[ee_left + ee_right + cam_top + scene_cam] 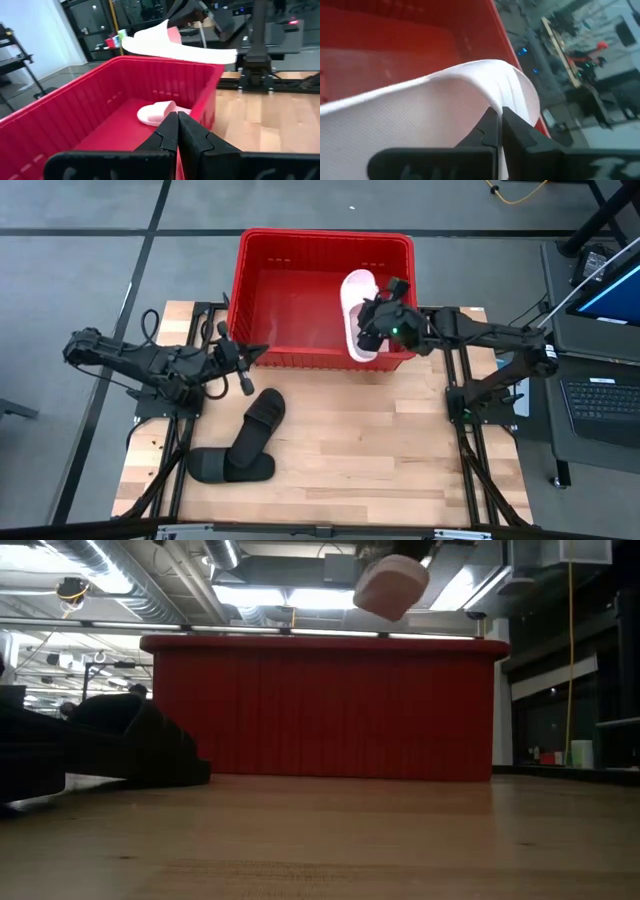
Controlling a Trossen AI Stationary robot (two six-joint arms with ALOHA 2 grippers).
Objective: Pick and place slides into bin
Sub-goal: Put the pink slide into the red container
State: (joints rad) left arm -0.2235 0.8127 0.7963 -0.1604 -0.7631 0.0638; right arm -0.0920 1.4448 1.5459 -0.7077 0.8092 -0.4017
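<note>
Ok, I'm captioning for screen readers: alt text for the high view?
The right claw holds a pink slide over the red bin. The left claw waits shut by the bin's near-left corner; two black slides lie on the wooden table.

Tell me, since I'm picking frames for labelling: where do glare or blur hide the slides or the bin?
High view: sharp, evenly lit; the pink slide and both black slides read clearly. Low view: ceiling lights glare behind the held slide, and the black slides are a dark mass. Right wrist view: slide soft, fills the picture. Left wrist view: bin clear, background soft.
</note>
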